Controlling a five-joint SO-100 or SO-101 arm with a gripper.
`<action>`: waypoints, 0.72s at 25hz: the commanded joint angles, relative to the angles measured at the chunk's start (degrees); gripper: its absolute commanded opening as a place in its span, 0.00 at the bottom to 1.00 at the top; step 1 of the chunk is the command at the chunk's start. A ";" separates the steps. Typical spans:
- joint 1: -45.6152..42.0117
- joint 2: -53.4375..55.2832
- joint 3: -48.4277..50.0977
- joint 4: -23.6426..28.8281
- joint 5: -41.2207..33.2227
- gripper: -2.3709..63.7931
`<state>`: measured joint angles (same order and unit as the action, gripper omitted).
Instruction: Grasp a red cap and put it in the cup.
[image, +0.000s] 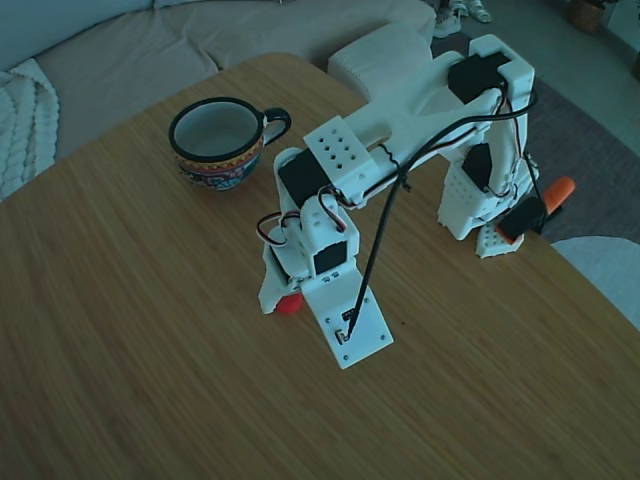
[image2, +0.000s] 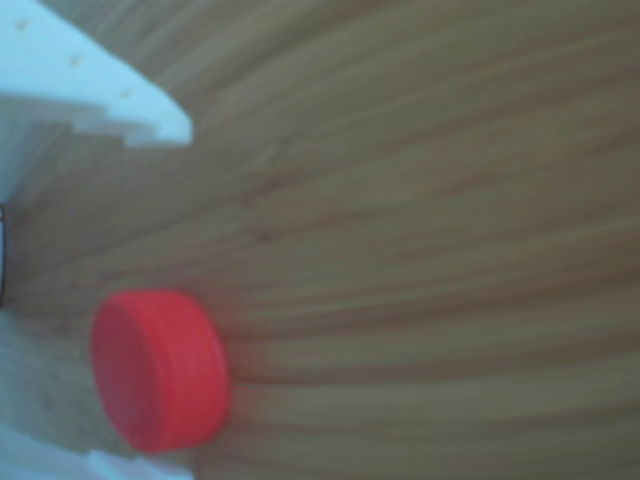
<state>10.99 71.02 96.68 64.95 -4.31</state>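
Cap (image2: 158, 370) sits flat on the table (image2: 450, 200), between the jaws: in the other view one white finger (image2: 100, 90) is above it with a clear gap, the second finger (image2: 60, 462) is right at its lower edge, maybe touching, too blurred to call. So the gripper (image: 282, 298) is apart, straddling the cap, not clamped yet. In the fixed view the cap (image: 290, 303) only peeks out red under the jaw tips, arm bent down over it. I read the step as closing for the grasp. To do it well: cap is off-centre toward one finger, so I'd expect the closing finger to push it across the wood before it pinches; I'd close slowly and let it slide in rather than snap shut. It's a low disc with a smooth side wall, so the tips need to be down near the table to catch the wall and not ride over the top edge; I can't tell tip height from these views. Risk is the cap squirting out toward the open end of the jaws or tipping on edge. I'd confirm the pinch in the other view before lifting. Cup (image: 217, 143) is well apart from the gripper, beyond the arm toward the far table edge in the fixed view, upright, looks empty, mouth far wider than the cap, so the drop should be easy once the grip holds.
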 joint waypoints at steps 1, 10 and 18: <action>0.00 0.97 -0.79 -0.26 0.18 0.65; 1.32 0.88 -0.53 -0.70 -1.14 0.64; 1.32 0.88 -0.44 -0.62 -0.88 0.55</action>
<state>12.13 71.02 96.68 64.16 -5.36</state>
